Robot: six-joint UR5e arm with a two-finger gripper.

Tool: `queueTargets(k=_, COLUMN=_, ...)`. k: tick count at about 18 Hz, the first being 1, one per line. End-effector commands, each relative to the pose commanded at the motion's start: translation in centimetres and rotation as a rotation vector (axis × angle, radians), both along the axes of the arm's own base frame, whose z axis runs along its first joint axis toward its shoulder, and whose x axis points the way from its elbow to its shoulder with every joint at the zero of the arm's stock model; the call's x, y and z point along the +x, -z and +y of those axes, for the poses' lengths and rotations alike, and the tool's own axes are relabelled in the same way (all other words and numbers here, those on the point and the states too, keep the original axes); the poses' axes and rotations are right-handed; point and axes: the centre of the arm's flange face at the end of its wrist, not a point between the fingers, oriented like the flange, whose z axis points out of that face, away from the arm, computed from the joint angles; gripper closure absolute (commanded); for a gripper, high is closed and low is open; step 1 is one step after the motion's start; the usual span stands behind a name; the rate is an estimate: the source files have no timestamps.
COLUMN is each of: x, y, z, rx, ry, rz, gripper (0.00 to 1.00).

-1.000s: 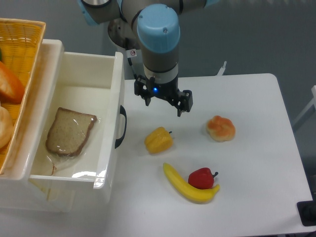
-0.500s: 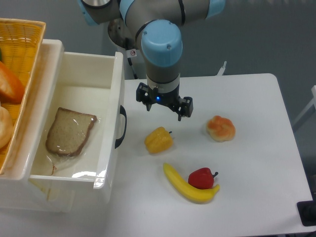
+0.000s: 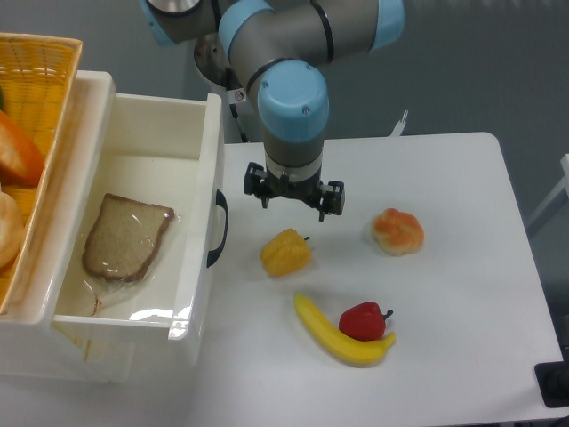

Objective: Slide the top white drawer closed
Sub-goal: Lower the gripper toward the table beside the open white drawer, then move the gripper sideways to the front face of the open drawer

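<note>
- While I watch my single fixed camera, I see the top white drawer [image 3: 133, 240] pulled far out at the left of the table [image 3: 444, 294], its black handle [image 3: 219, 228] facing right toward the fruit.
- Inside the drawer lies a slice of bread [image 3: 126, 237] in clear wrap, flat on the bottom of the tray.
- My gripper [image 3: 294, 197] hangs over the table, to the right of the handle and apart from it, just above the yellow pepper [image 3: 285, 253]. Its two fingers are spread and hold nothing.
- Compared with one second ago, the gripper has turned: the fingertips stood on a slope then, the right one lower, and now they are almost level. The wrist also has shifted a little down.
- The drawer stays at the same place as before; it is not pushed in at all.
- On the table the bread roll [image 3: 397, 230], the banana [image 3: 340, 337] and the red pepper [image 3: 363, 320] touching it have not moved.
- At the far left I see the yellow wicker basket [image 3: 40, 84], also unchanged.
</note>
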Motion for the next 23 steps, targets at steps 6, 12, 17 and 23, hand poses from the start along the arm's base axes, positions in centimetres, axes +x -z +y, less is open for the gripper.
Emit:
queueTargets(k=6, x=-0.5, y=1.3, z=0.5, rx=0.025, ry=-0.013, rz=-0.04, gripper=0.0)
queueTargets(k=12, x=-0.8, y=3.0, z=1.1, rx=0.041, ry=-0.023, rz=-0.089, gripper=0.0)
queueTargets(k=17, x=-1.4, y=4.1, z=1.3, rx=0.043, ry=-0.03, rz=-0.111, gripper=0.0)
queueTargets(k=23, x=-1.1, y=5.7, z=2.3, rx=0.065, ry=-0.034, rz=-0.168, gripper=0.0)
